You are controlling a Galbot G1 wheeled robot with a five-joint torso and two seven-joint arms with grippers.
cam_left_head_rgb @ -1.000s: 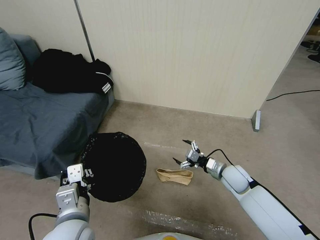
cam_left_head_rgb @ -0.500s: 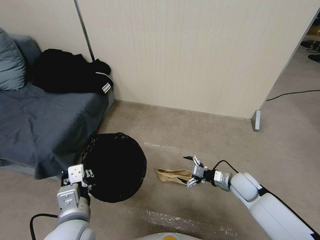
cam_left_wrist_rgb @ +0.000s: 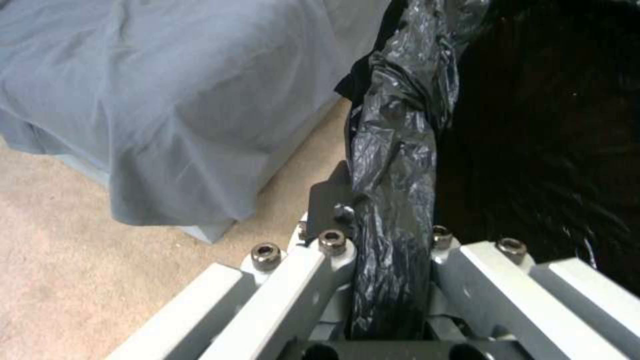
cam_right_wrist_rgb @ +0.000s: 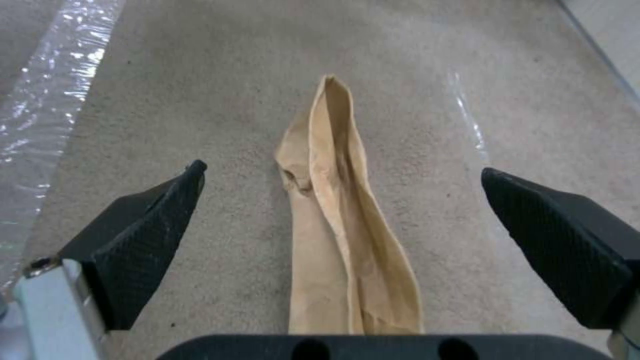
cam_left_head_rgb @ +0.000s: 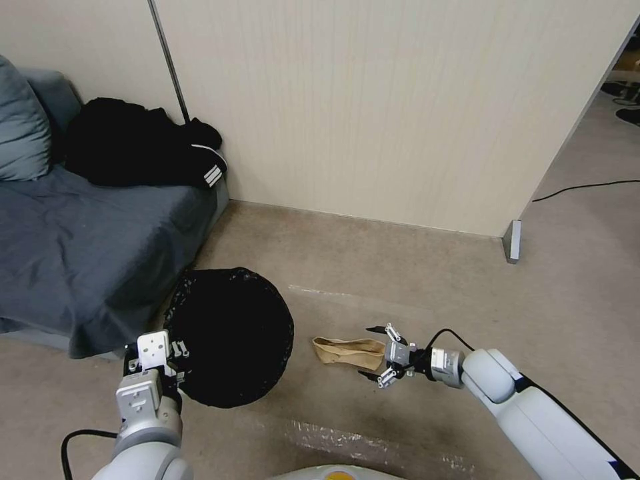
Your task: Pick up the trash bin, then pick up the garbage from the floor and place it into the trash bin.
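Black liner: folded over the rim of the bin [cam_left_head_rgb: 230,343], pinched between the fingers of the left gripper [cam_left_wrist_rgb: 393,280] at the rim's near edge.
Bin: held by that rim, mouth open upward, just off the corner of the sofa [cam_left_head_rgb: 87,260]; whether lifted clear of the floor [cam_left_head_rgb: 373,267] cannot be told.
First step: judged done, or as good as done, with the rim firmly clamped.
Paper bag [cam_left_head_rgb: 349,351]: flat and crumpled on the floor, just right of the bin, not touching it.
Right gripper [cam_left_head_rgb: 375,352]: low at the bag's far end from the bin, fingers spread wide, pads [cam_right_wrist_rgb: 143,240] either side of the bag, nothing gripped.
Contact with bag: none seen; bag runs down the middle of the gap.
Second step: judged at the approach, before closing.
Left to do: close on the bag, lift it, carry it over the bin's mouth, drop it in.
Other litter: none seen near the bin; whether more lies elsewhere cannot be told.
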